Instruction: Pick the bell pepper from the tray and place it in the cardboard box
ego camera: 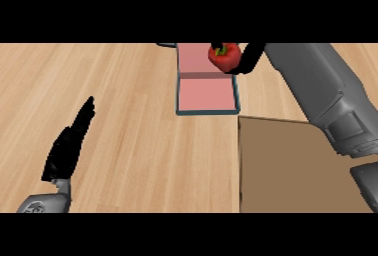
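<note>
Two hands, one tray, one box and one pepper on a pale wood worktop (118,100), listed from the near edge outward.

Left hand (68,145): lower left, seen edge-on as a narrow black shape rising from a grey wrist cut off at the bottom. Fingers straight and together, holding nothing, resting away from every other item.

Cardboard box (291,165): lower right, plain brown. Only its left and far edges are visible; the near part runs out of view and the right part is covered by the right forearm. Whether anything lies inside cannot be made out.

Right forearm: large grey casing crossing over the box from the lower right corner up toward the far edge, hiding the worktop beneath it.

Tray (208,92): beyond the box, just past its far left corner. Pink floor, teal rim, with a darker band across the middle. Its far end is cut off by the top of the view.

Bell pepper (225,57): red, green stem at top, over the far right part of the tray. Whether it rests on the tray or is lifted cannot be told.

Right hand (249,59): black fingers curled against the pepper's right side, gripping it; the palm is largely hidden.
</note>
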